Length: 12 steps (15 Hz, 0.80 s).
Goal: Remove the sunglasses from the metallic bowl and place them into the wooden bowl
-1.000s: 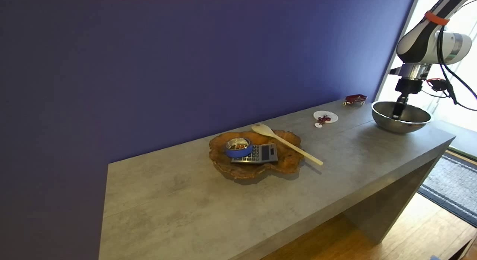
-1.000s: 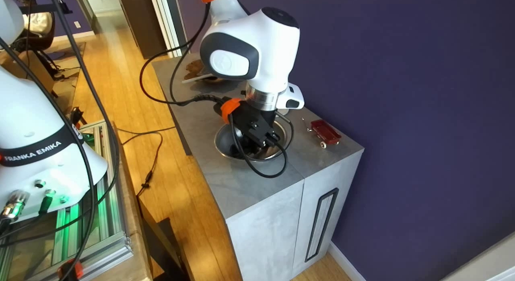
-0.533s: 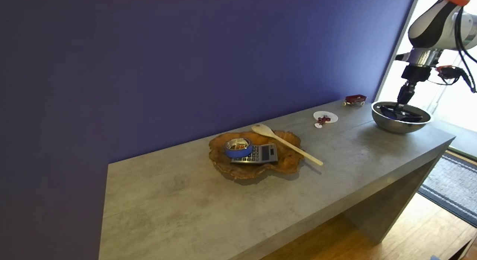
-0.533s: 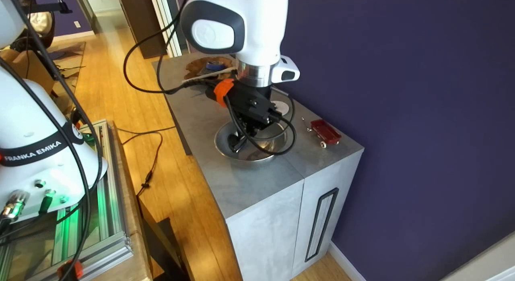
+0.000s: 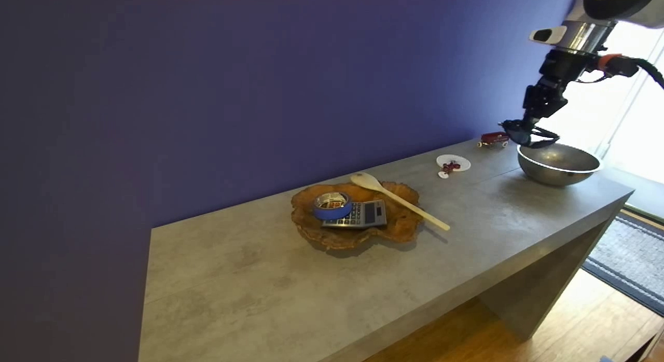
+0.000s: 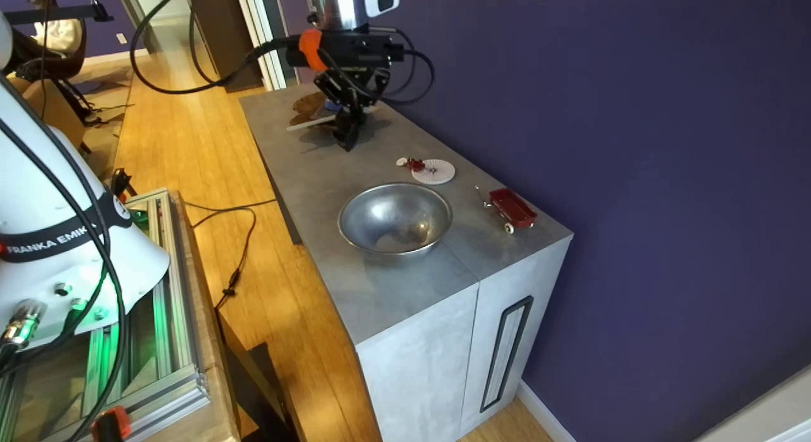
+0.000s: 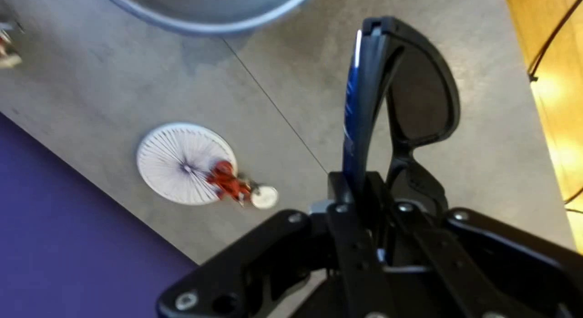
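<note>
Likely transfer step: jaws are gripping sunglasses (image 7: 421, 97) clear of metal bowl (image 6: 396, 217), next move calling for travel to wooden bowl (image 5: 400, 224), lower and well apart from them.

- Sunglasses (image 7: 421, 94): partly hidden by the gripper (image 7: 359, 187), wrist view.
- Metallic bowl (image 7: 205, 27): cut off by wrist view's top edge.
- Wooden bowl (image 6: 308, 104): partly hidden by gripper in an exterior view.
</note>
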Tool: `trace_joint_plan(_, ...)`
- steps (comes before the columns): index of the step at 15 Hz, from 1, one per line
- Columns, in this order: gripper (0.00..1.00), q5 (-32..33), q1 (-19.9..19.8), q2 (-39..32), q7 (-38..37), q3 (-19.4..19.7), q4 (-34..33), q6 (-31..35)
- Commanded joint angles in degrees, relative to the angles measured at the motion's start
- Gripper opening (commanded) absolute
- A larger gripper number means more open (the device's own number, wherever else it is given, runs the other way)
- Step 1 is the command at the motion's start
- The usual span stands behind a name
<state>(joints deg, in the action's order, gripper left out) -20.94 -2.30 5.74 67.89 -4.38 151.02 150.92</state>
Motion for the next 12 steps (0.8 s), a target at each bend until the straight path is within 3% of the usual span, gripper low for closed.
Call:
trace_joint_plan(1,0.03,-3.4,10.7,-3.8,1.6,-3.3,-1.9,2.5)
trace_joint_plan(3,0.03,-6.7,13.9,-7.3,4.5,-4.0,-5.3,-1.0)
trace_joint_plan(4,0.13,-3.5,12.8,-3.1,0.1,-3.7,-1.7,0.5)
trace_joint_plan(9,0.13,-4.7,13.2,-7.6,2.2,-5.2,-4.6,0.3)
trace_joint_plan(10,0.03,-4.7,13.0,-7.6,2.4,-5.1,-4.7,0.3)
trace_joint_plan(12,0.03,-9.6,14.0,-11.2,5.4,-7.0,-8.6,1.6)
